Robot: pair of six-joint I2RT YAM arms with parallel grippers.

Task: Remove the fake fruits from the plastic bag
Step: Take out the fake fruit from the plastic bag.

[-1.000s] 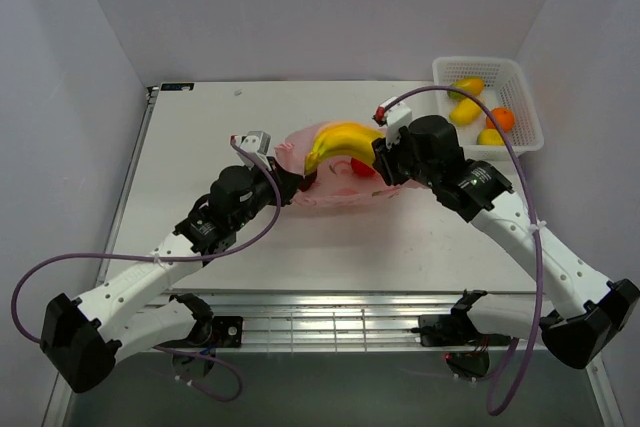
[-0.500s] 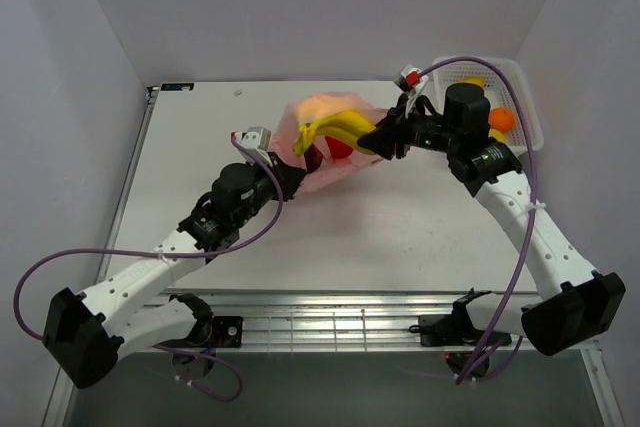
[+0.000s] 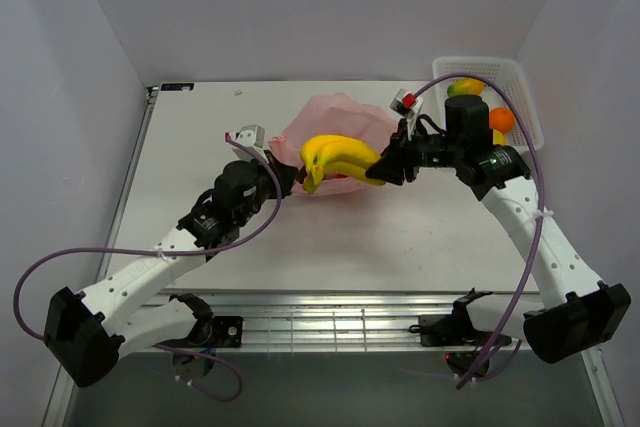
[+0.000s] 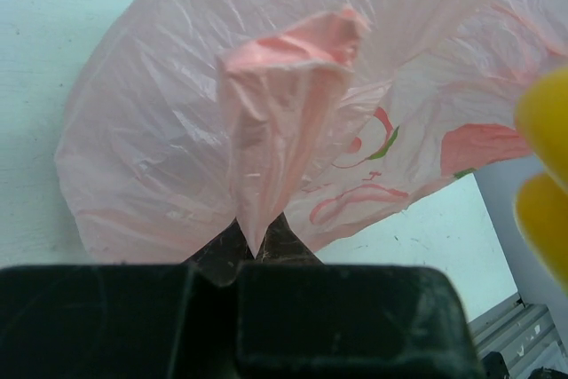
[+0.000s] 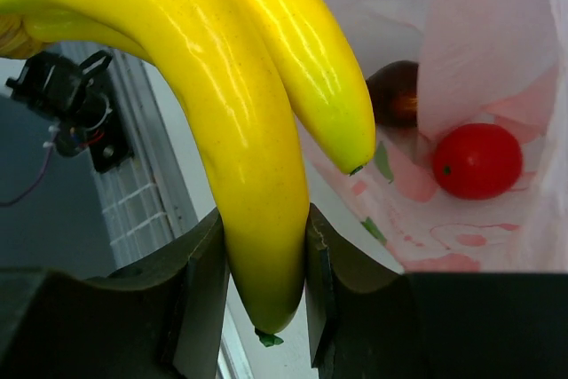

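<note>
The crinkly pink bag (image 3: 340, 122) at mid-table hides most of its contents; a glossy red fruit (image 5: 477, 161) and a dark one (image 5: 397, 93) peek out. The left gripper (image 4: 257, 242) pinches its film tight, and the right gripper (image 5: 263, 297) clamps the smooth yellow banana bunch (image 3: 340, 155) beside the bag.

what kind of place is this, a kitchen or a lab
Probably a robot lab test cell, not a kitchen: a white table boxed in by plain walls, a left arm and right arm bolted to a metal rail at its near edge, and fake fruit props like the bananas.
</note>
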